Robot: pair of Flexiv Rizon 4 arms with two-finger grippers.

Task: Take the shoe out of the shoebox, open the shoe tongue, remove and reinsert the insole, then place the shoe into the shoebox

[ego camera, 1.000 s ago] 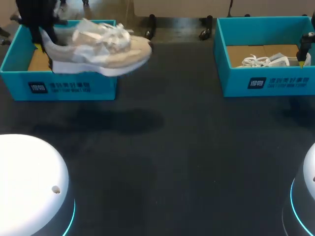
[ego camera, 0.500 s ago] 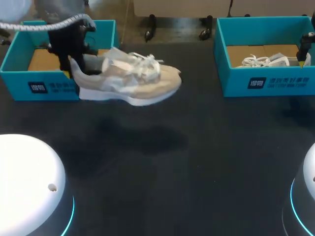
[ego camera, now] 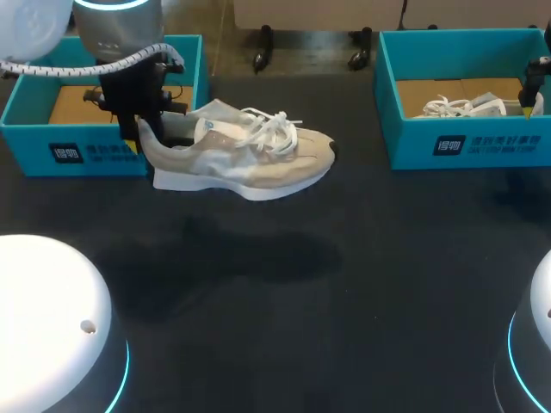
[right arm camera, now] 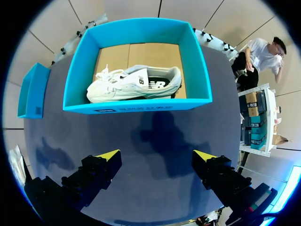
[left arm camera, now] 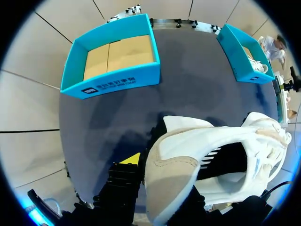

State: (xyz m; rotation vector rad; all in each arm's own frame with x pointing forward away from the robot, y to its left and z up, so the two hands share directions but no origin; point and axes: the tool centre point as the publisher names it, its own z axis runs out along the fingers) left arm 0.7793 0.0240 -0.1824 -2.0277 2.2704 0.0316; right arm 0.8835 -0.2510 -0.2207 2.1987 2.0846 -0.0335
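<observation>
A beige sneaker (ego camera: 245,155) with white laces hangs above the dark table, just in front of the empty left shoebox (ego camera: 103,157), toe pointing right. My left gripper (ego camera: 138,129) is shut on its heel collar. In the left wrist view the sneaker (left arm camera: 188,160) fills the space at the gripper (left arm camera: 164,188), one yellow-tipped finger (left arm camera: 131,159) outside the heel, the other hidden. My right gripper (ego camera: 529,107) hangs by the right shoebox (ego camera: 465,142). In its wrist view the right gripper (right arm camera: 156,155) stands open over bare table.
The right shoebox (right arm camera: 141,106) holds a white sneaker (right arm camera: 134,84) on brown cardboard. The left shoebox (left arm camera: 108,80) shows only its cardboard floor. Both boxes stand along the table's far edge. Dark table surface (ego camera: 344,301) stretches between and in front of them.
My left arm has carried the beige sneaker out from over the left box, rightward and lower toward the table's middle. The right arm has not moved.
</observation>
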